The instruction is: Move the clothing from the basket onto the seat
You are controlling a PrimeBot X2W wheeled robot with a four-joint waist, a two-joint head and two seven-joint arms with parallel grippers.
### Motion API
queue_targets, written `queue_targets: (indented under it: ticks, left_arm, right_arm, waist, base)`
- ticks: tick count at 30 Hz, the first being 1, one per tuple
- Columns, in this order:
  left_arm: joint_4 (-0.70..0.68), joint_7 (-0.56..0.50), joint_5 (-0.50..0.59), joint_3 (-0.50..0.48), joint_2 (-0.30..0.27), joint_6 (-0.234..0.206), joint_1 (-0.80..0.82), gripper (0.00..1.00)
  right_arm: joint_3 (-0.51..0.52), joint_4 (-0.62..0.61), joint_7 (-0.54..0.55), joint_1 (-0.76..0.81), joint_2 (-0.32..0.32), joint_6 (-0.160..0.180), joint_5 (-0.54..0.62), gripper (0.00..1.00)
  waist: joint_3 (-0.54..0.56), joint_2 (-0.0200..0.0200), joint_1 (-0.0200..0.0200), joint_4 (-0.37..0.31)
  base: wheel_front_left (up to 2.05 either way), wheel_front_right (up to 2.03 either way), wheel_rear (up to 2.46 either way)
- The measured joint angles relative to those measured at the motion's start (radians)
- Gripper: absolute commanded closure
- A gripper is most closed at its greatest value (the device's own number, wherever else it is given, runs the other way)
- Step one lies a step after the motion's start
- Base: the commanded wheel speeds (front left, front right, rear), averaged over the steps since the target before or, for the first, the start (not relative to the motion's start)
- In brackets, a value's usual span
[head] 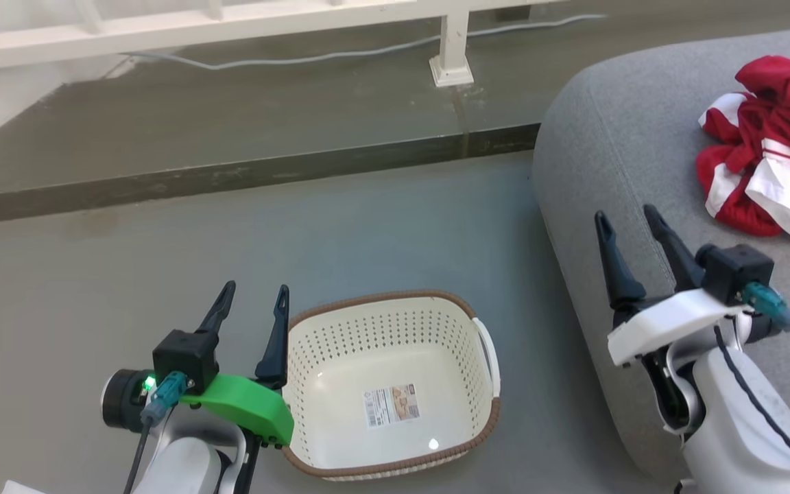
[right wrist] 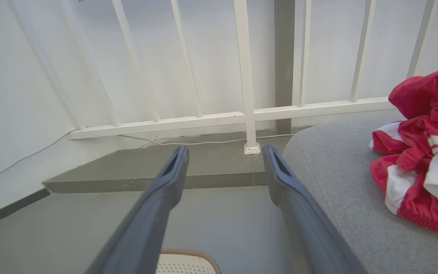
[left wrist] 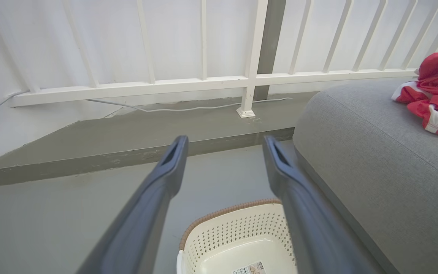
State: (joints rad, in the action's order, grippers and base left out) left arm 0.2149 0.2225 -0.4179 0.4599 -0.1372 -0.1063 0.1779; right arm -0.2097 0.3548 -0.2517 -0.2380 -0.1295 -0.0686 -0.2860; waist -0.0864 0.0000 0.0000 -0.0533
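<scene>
Head view: basket (head: 381, 328) low in the middle, upright on grey floor (head: 367, 226), just beside seat (head: 614, 137) at right. Bare cream bottom on show, label (head: 391, 405) flat on it, white handle (head: 489, 350) on the side toward seat. Clothing (head: 772, 165) in a crumpled red-and-white heap on top of seat, far right, well apart from basket. Left claw (head: 256, 288) at lower left, fingers spread, nothing between them, pointing up the picture. Its inner finger over basket's left rim, touching or not impossible to tell. Right claw (head: 625, 213) at right, over seat's front edge, fingers likewise spread and pinching nothing, near clothing yet apart from it. Beyond: low step (head: 230, 175) across floor, white railing (head: 230, 24) above it, pale cable (head: 367, 51) along its foot.

Left wrist view: two dark fingers wide apart, basket's far end between them below, seat at right with clothing at its far top corner.

Right wrist view: same wide gap between fingers, basket's brown rim at bottom edge, seat under right finger, clothing close at right, resting on the cushion.
</scene>
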Motion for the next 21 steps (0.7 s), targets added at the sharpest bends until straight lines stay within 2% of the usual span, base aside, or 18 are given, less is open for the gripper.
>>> queue_targets:
  ticks: [21]
  left_arm:
    - [-0.019,0.008,0.003,-0.042,-0.003,-0.01,-0.067,0.0]
  right_arm:
    - [-0.018,-0.089,0.006,0.107,0.003,0.028,0.007,0.0]
  waist:
    - [0.031,0.0,0.0,0.026]
  base:
    - [0.0,0.0,0.0]
